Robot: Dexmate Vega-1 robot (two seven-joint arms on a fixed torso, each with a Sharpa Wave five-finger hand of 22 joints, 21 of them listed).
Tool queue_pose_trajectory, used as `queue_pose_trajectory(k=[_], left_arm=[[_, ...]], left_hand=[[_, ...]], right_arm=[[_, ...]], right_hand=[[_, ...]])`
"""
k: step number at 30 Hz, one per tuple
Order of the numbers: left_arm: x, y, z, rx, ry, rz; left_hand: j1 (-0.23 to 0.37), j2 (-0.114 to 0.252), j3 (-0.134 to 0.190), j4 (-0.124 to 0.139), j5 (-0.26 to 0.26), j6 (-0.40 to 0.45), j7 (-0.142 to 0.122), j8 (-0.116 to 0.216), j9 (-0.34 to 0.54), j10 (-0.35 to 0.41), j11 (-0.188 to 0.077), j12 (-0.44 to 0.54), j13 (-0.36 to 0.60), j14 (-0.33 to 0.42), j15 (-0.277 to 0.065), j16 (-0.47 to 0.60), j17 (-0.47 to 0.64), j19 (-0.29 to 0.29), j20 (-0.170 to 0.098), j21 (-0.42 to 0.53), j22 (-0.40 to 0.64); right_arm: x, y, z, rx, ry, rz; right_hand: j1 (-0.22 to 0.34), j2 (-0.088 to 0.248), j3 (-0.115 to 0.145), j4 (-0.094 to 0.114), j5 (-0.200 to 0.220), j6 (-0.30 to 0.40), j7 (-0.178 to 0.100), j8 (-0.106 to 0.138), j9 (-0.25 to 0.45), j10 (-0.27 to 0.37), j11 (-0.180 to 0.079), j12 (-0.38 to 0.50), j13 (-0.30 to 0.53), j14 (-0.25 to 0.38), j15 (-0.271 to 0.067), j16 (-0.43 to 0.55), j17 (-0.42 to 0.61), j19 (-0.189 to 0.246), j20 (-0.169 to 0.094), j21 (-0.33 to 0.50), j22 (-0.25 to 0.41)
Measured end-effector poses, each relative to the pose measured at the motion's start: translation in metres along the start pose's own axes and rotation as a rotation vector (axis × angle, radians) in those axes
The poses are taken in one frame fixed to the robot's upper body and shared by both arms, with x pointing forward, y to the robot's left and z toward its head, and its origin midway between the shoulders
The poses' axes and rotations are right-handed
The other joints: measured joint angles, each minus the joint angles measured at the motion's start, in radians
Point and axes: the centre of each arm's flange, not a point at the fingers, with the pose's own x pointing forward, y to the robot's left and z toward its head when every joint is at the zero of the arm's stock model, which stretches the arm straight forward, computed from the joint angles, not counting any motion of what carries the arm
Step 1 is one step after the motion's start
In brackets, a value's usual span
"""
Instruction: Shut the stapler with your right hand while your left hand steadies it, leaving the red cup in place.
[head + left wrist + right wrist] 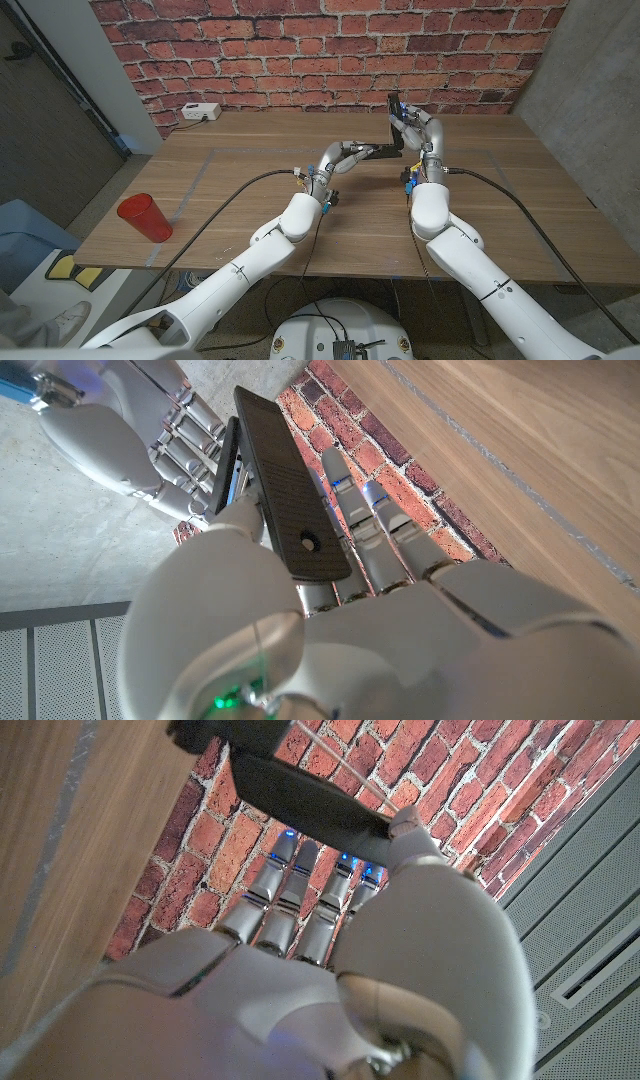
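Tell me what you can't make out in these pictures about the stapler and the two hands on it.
- Stapler base, head view: covered at one end by the left hand; the part under its fingers is hidden.
- Stapler's raised top, head view: the right hand covers most of it; contact is too small to judge.
- Hinge angle, left wrist view: the hand's own back blocks the hinge.
- Staples or markings: too small and dark in every view.

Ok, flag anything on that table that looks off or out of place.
The stapler is swung wide open, its top arm standing upright beside the right hand while the left hand holds its base. The red cup stands upright, undisturbed, near the table's left edge.
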Motion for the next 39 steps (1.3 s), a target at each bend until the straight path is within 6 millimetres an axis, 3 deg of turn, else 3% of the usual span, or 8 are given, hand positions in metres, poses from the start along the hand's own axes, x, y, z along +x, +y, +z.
queue_pose_trajectory(k=[6,17,39], left_arm=[[0.0,0.0,-0.001,-0.002,0.0,0.002],[0.0,0.001,-0.001,-0.004,-0.003,0.008],[-0.002,0.002,-0.001,-0.018,-0.011,0.022]], left_hand=[[0.0,0.0,0.0,0.0,0.0,0.0,0.0,0.0,0.004,0.0,0.0,0.0,0.0,0.005,-0.005,0.0,0.005,0.0,0.0,0.0,0.0],[0.0,0.0,0.0,0.0,0.0,0.0,0.0,-0.001,0.004,0.0,0.0,0.0,0.0,0.005,-0.005,0.0,0.005,0.0,0.0,0.0,0.0],[0.0,0.0,0.0,0.0,-0.004,0.005,0.006,-0.004,0.01,0.0,0.0,0.0,0.0,0.005,-0.005,0.0,0.005,0.0,0.0,0.0,0.0]], right_arm=[[-0.002,0.003,0.002,-0.033,-0.03,0.025],[-0.005,0.011,0.005,-0.076,-0.085,0.065],[-0.016,0.023,0.006,-0.191,-0.197,0.133]], right_hand=[[0.007,-0.002,-0.001,0.001,0.003,0.002,-0.002,0.0,0.002,0.0,0.0,0.002,0.0,0.0,0.0,0.0,0.005,0.0,0.0,0.0,0.0],[0.018,0.009,-0.003,0.0,0.003,0.011,-0.021,0.0,0.003,-0.006,-0.005,0.004,0.0,-0.036,0.0,-0.004,0.005,-0.061,0.003,-0.006,0.0],[0.01,0.015,-0.022,0.013,0.003,0.011,-0.032,-0.011,0.011,-0.013,-0.012,0.004,0.0,-0.102,0.005,-0.012,0.028,-0.102,0.005,-0.005,0.005]])
